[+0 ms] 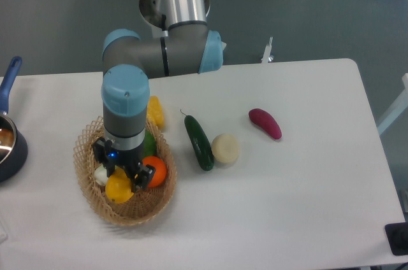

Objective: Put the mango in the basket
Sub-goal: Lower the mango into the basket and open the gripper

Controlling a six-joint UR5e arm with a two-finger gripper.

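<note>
The mango [119, 190] is a glossy yellow oval, held up in my gripper above the bottom of the woven tan basket [86, 184] at the front left of the table. My gripper [122, 176] hangs straight down over the basket. Its dark fingers [141, 178] stand on either side of the mango's top and seem closed on it. An orange [156, 170] lies in the basket just right of the gripper. A green fruit [149, 145] sits behind it and a small white thing [101, 175] to the left. The arm hides the basket's middle.
A yellow corn piece [155, 112] lies by the basket's far rim. A green cucumber [199, 142], a pale round vegetable [225, 148] and a purple eggplant [265, 123] lie to the right. A dark pot [7, 149] stands at the left edge.
</note>
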